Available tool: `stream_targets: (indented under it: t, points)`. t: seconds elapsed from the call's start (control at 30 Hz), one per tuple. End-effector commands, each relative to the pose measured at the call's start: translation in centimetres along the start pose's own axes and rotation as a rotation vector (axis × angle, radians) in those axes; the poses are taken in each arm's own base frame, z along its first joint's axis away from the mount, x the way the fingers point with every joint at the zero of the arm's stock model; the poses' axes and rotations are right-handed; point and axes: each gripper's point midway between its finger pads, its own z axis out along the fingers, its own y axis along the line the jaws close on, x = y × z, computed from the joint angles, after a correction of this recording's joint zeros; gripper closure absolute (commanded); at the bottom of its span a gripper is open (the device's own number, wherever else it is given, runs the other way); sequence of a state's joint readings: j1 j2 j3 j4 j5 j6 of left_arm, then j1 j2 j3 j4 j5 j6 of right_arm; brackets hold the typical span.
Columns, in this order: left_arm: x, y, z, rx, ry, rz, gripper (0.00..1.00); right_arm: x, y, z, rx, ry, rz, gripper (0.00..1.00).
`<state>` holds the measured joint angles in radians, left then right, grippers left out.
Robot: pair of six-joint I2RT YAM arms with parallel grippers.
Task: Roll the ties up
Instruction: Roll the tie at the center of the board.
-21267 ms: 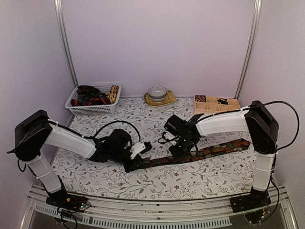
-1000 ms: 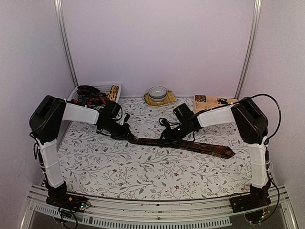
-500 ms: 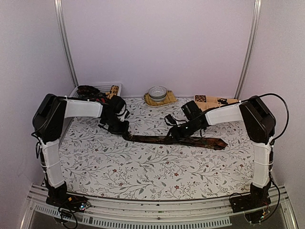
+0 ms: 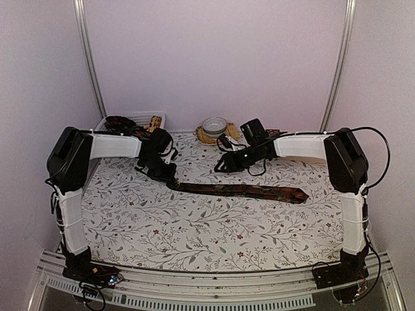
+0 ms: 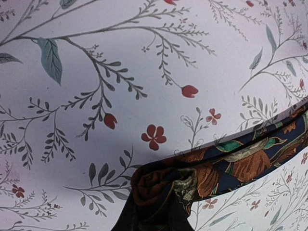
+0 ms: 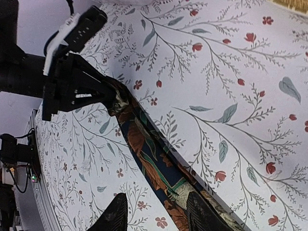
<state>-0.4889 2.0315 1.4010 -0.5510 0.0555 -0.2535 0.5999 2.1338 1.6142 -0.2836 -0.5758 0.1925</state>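
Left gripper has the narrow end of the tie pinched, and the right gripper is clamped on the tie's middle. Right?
Not quite. The right gripper is not clamped on the tie. The top external view shows it hanging clear of the cloth, on the far side of it, and the right wrist view shows its jaws apart. The left gripper does pinch the narrow end.

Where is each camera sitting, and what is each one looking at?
Top external: high up behind the arms, facing down at the table; both arms, the left gripper and the right gripper show.
Left wrist: on the left wrist, close above the tie and its bunched end; its own fingers are hard to make out.
Right wrist: on the right wrist, looking along the tie toward the left gripper; its own two fingertips show.
Shared: all three see the tie.
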Motion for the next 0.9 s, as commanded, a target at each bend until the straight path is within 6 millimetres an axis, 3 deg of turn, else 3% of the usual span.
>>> stream_targets:
  t: [0.0,0.3,0.47,0.67,0.83,0.87]
  points:
    - [1.8,1.2,1.5,-0.035,0.065,0.032,1.0,6.9,-3.8,3.6,0.035,0.174,0.121,0.58]
    - [1.5,0.6,1.6,0.003,0.048,0.045,1.0,11.1,-5.1,4.2,0.074,0.272,0.163,0.58]
    - [1.4,0.4,1.2,0.012,0.034,0.038,1.0,13.8,-4.9,4.0,0.065,0.335,0.18,0.6]
    - [1.0,-0.2,0.0,0.034,-0.002,0.012,1.0,17.2,-3.0,3.3,0.021,0.395,0.202,0.62]
    - [2.0,0.0,-0.3,0.008,0.014,-0.017,1.0,19.7,-0.9,2.5,0.013,0.421,0.24,0.62]
    - [1.5,0.1,-1.5,-0.006,-0.013,-0.022,1.0,20.0,-0.6,2.1,0.025,0.422,0.251,0.62]
